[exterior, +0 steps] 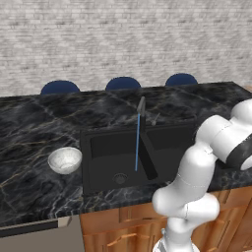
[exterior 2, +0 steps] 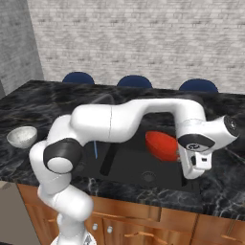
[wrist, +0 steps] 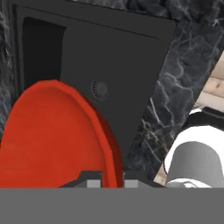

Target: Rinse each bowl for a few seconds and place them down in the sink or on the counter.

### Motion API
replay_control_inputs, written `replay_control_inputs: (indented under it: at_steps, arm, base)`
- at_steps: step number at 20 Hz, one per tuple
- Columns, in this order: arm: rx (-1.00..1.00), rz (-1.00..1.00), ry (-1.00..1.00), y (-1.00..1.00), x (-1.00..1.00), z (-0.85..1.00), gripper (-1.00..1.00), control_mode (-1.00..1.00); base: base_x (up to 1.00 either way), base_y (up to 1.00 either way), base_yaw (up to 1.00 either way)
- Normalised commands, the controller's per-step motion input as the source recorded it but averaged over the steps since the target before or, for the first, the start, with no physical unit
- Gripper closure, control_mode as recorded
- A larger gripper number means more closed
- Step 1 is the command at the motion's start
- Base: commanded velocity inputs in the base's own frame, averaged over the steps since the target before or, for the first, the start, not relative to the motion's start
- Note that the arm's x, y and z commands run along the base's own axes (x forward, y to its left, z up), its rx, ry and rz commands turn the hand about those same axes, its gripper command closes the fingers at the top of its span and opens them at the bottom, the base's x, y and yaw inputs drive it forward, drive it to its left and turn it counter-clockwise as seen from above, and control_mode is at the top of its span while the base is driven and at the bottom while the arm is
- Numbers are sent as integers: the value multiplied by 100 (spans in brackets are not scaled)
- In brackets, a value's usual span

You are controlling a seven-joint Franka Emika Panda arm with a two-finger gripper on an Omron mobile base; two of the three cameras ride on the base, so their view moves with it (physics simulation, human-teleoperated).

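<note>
Tool (wrist: 106, 177) is clamped on the rim of a red bowl (wrist: 52, 135). Hand view shows the red rim running down betw. the two finger tips, jaws nearly together with just the thin wall betw. them. In the right base view the red bowl (exterior 2: 162, 145) hangs tilted on edge over the sink (exterior 2: 158, 179), beside the wrist, above the right-hand basin. Judgement: the rim pinch suits a thin-walled bowl, and the on-edge tilt lets water run off rather than pool.

Faucet (exterior: 141, 106) stands at the sink's back edge, mid-width. Water stream (exterior: 137, 142) falls as a thin blue line into the left basin near the divider. Red bowl sits over the other basin, apart from the stream. Judgement: this bowl is either about to be carried under the water or about to be set down; which one cannot be told from these views.

White bowl (exterior: 65, 160), speckled inside, sits upright on the surface (exterior: 34, 128), just off the sink's (exterior: 106, 147) left edge and toward the surface's front edge. In the right base view the white bowl (exterior 2: 22, 136) is well apart from the tool (exterior 2: 195, 167), across the full width of the sink, w/ the arm's own links betw. them. Untouched; judged not yet rinsed.

Judgement: reaching it req. the red bowl released first, then a wide swing left across the sink. Risk: the faucet neck stands on that path.

Three blue chair backs (exterior: 123, 82) show beyond the surface's far edge, clear of the work.
</note>
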Motion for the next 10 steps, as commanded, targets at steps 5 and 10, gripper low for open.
replay_control_inputs:
  at_steps: [5,10]
  arm:
    - [-5,27,-34,58,6,0,100,-100]
    - [-10,26,-26,62,12,0,100,-100]
  base:
    - [0,0,0]
    - [0,0,0]
